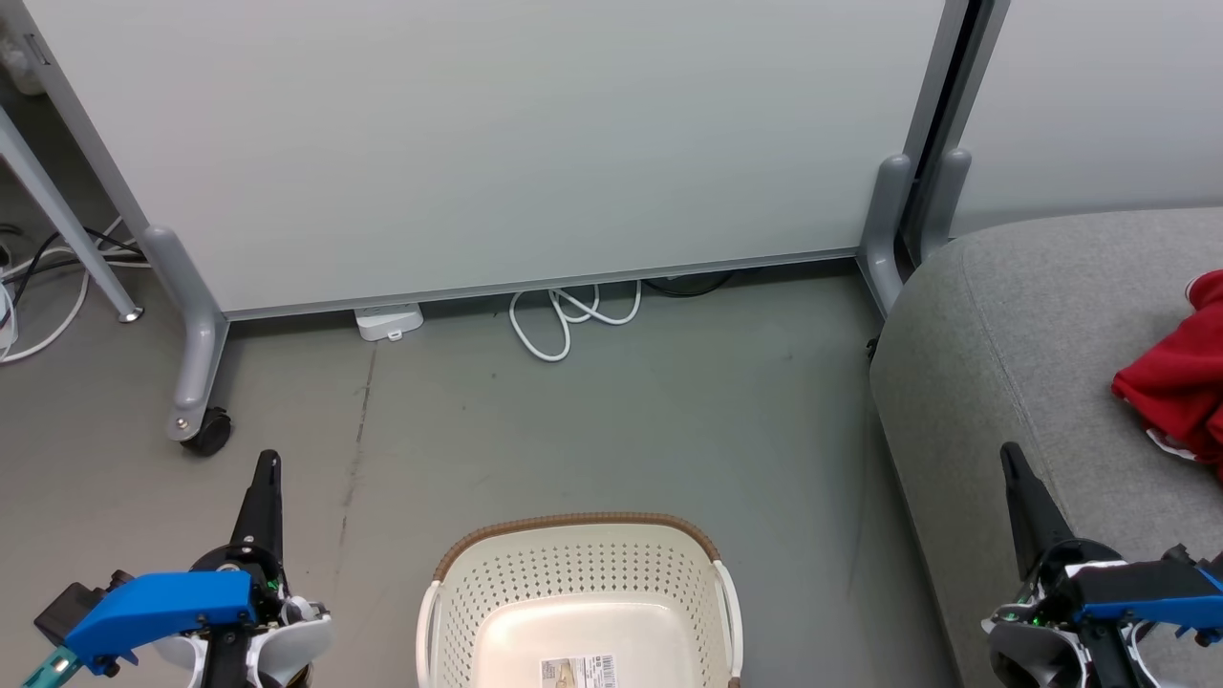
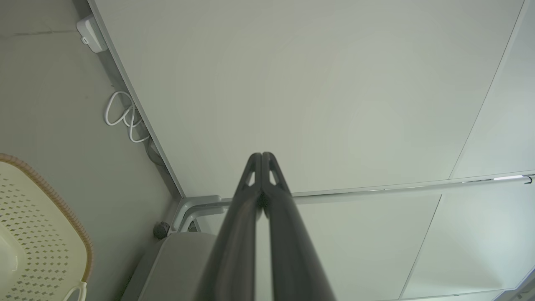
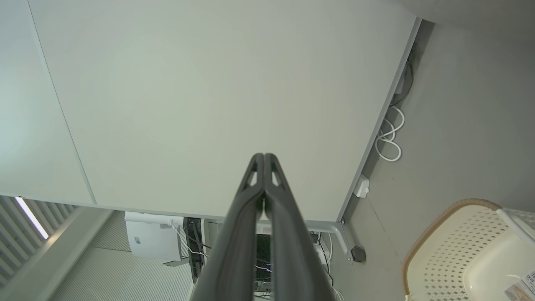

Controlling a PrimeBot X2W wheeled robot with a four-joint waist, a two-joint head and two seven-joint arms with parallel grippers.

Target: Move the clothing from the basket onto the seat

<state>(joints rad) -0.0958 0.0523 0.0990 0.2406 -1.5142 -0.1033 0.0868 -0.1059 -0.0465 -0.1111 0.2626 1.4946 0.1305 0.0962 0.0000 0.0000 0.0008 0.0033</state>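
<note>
The basket (image 1: pixel 573 573) stands on the grey floor (image 1: pixel 621 430) at the bottom centre of the head view, with its brown rim toward the partition panel (image 1: pixel 478 143). Its pale base is in plain sight and carries a paper label (image 1: pixel 578 672). The seat (image 1: pixel 1003 363) occupies the right side of the head view, well apart from the basket, with a strip of floor between them. The clothing (image 1: pixel 1180 382) lies on the seat as a crumpled red heap with white trim at its lower edge; the right border of the head view cuts it off, so its full extent cannot be told. The left gripper (image 1: pixel 270 459) is at the lower left, above the floor, beside the basket and clear of it. Its fingers are clenched together and grasp nothing. The right gripper (image 1: pixel 1008 449) is at the lower right, above the front part of the seat, near the clothing but not touching it. Its fingers are likewise pressed tip to tip with nothing between them. Both wrist views confirm the closed fingers, each pair pointing toward the panel. A looped white cable (image 1: pixel 564 325) and a white box (image 1: pixel 389 321) lie on the floor at the foot of the panel. A black caster (image 1: pixel 205 432) supports the panel's left leg.
</note>
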